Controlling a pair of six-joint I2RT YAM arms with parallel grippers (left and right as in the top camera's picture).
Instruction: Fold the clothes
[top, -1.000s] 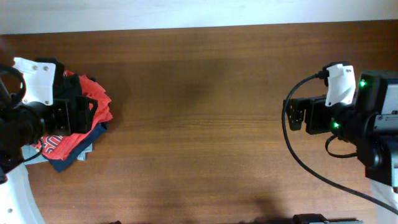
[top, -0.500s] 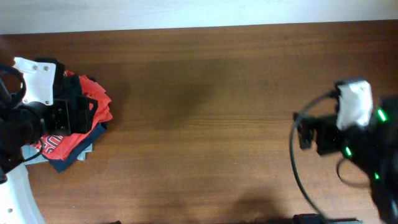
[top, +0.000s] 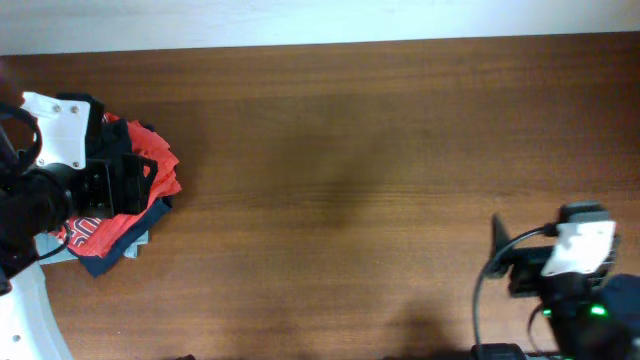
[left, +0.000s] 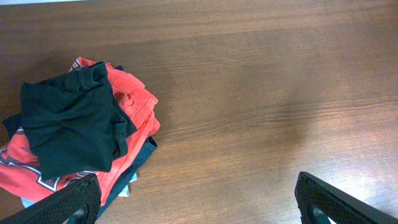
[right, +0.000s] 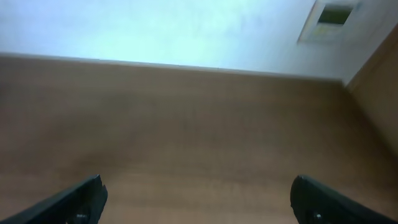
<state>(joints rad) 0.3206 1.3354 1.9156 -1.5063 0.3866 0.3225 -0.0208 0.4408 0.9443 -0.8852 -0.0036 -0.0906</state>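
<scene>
The clothes (left: 71, 121), one dark navy-black garment, lie crumpled on top of a pile at the left of the left wrist view. In the overhead view my left arm hides the garment. My left gripper (left: 199, 208) is open, hovering above the table with the pile by its left finger and nothing between the fingers. From above, the left gripper (top: 140, 185) sits over the pile's right side. My right gripper (top: 503, 262) is open and empty near the table's front right, far from the pile. In its own view the right gripper (right: 200, 202) faces bare wood.
Under the dark garment lies a red shirt with white lettering (left: 134, 102), over a navy folded piece (left: 142, 155) and a pale one (left: 127, 185). From above the red shirt (top: 158, 165) shows. The wooden table (top: 330, 180) meets a white wall at the back.
My right arm has swung from the right middle of the table down to the front right corner. The left arm and the pile have not moved.
</scene>
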